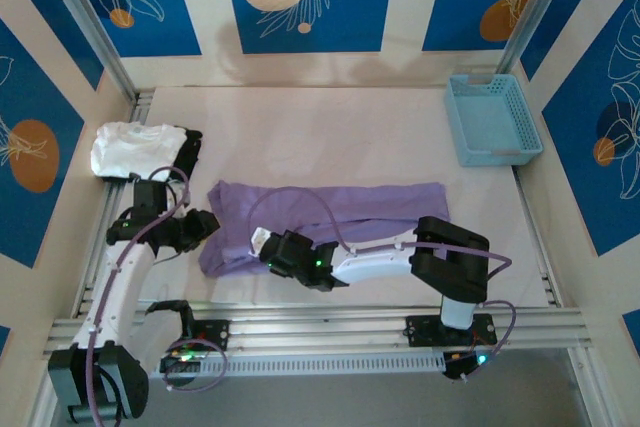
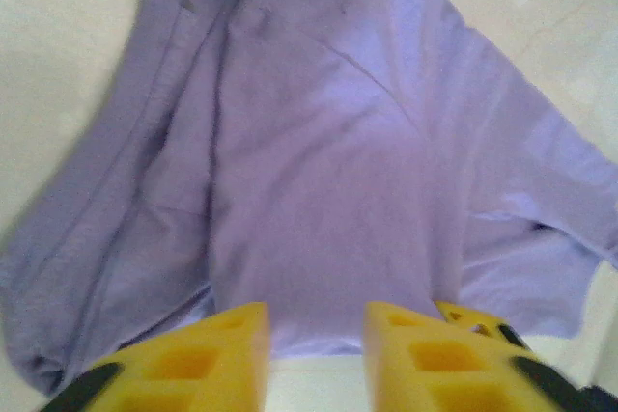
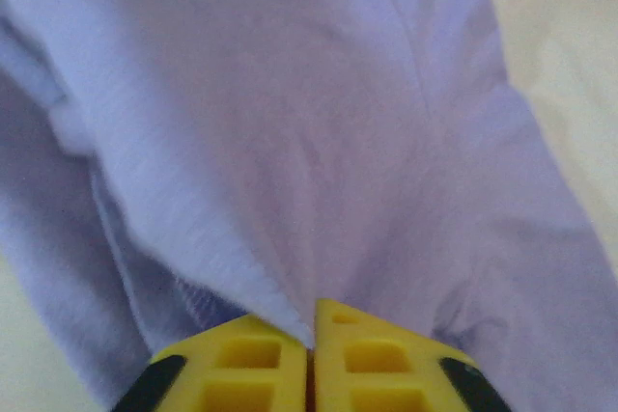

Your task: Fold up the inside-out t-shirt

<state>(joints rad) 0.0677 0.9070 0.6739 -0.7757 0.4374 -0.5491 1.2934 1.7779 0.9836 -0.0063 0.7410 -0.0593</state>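
The t-shirt (image 1: pixel 340 209) lies folded into a long strip on the counter (image 1: pixel 330 127); the right fingers (image 3: pixel 372 364) pinch a fold of it, while the left fingers (image 2: pixel 193 364) stand apart at its hem.

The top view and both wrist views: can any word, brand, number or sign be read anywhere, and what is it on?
None: no view holds readable text.
lavender t-shirt: plain, no print or label showing.
blue basket: no marking.
white garment: no lettering visible.
wall panels: leaf and circle patterns, no words.
arm bases: small lights; any labels are too small to read.
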